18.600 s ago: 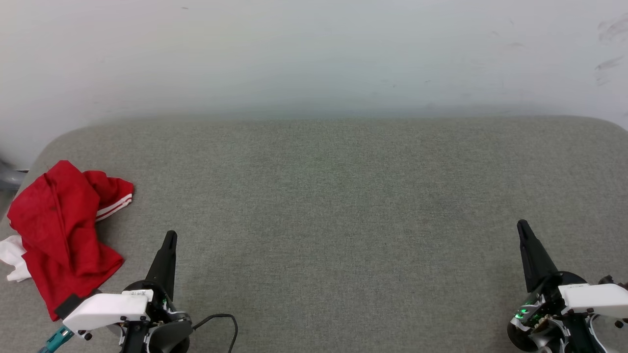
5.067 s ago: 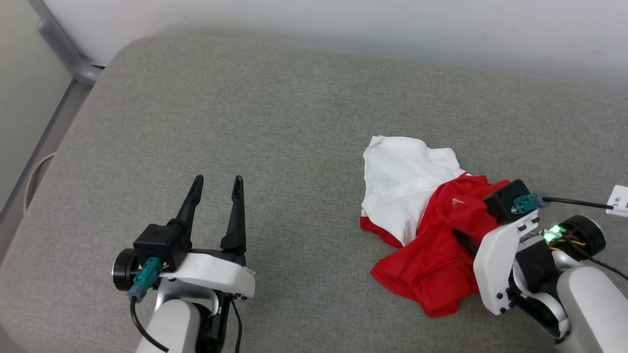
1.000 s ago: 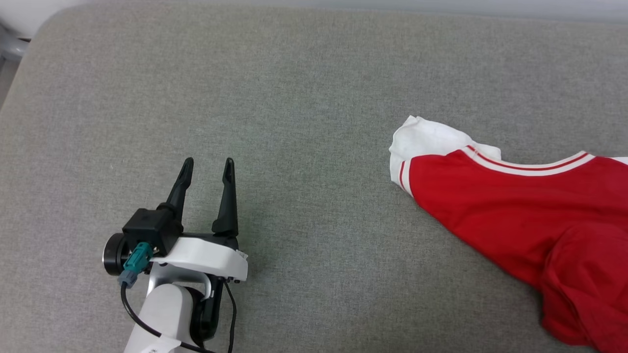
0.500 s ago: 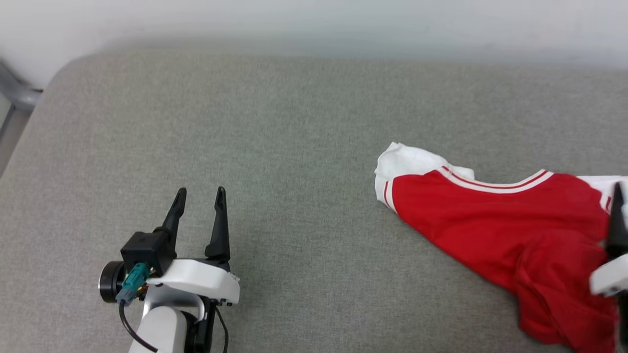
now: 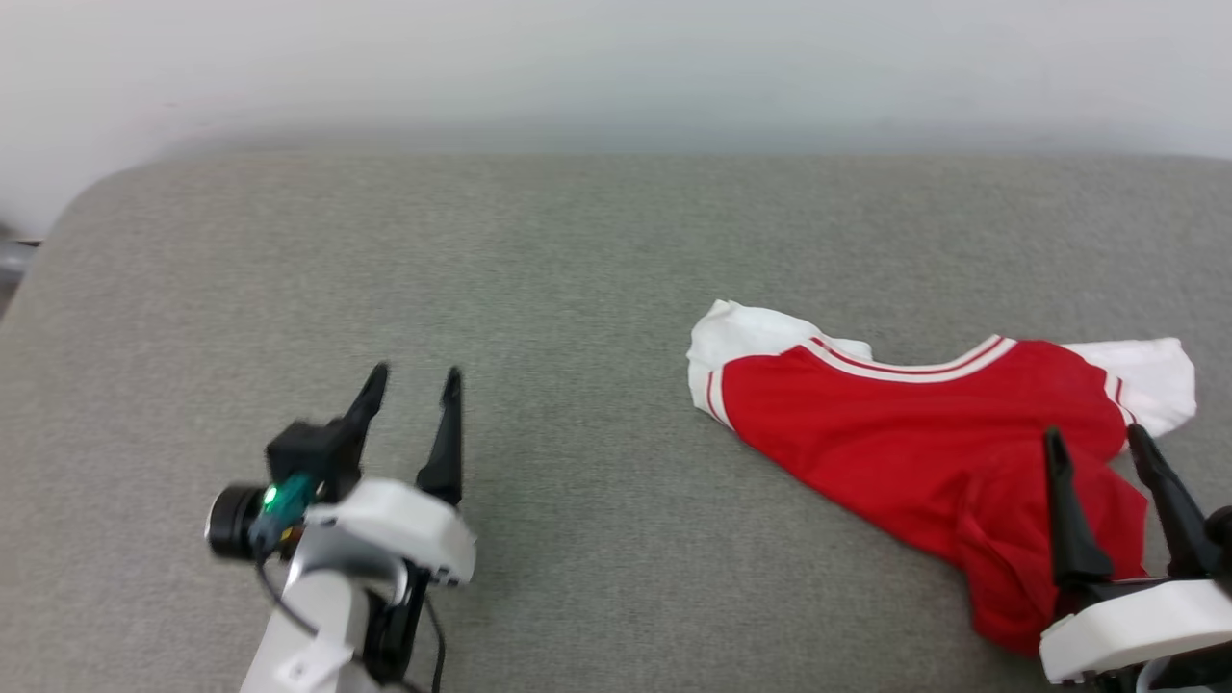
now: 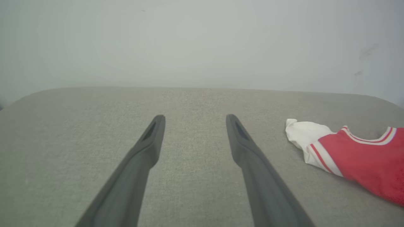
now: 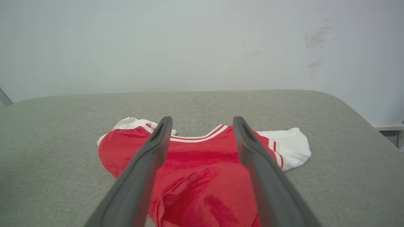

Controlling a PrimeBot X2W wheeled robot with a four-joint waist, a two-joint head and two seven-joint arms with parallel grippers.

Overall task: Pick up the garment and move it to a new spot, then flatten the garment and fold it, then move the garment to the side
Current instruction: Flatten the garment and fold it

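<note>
Red thin jersey garment (image 5: 895, 452) lies rumpled toward the grey woven pad's (image 5: 577, 289) right edge.
My left gripper (image 5: 416, 372) and right gripper (image 5: 1095, 431) both gape, holding nothing; open pad spreads leftward.

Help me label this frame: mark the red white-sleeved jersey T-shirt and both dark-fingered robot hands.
Red white-sleeved jersey T-shirt (image 5: 866, 433), head view, red body panel.
Left hand (image 5: 416, 372), head view, between fingertips.
Right hand (image 5: 1095, 431), head view, between fingertips.

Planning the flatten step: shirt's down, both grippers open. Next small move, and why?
Probably lower the right gripper onto the bunched red fold beside it and pinch. The garment lies collar away, lower part crumpled; both grippers are open and empty, the left gripper over bare cushion, well apart from it.
</note>
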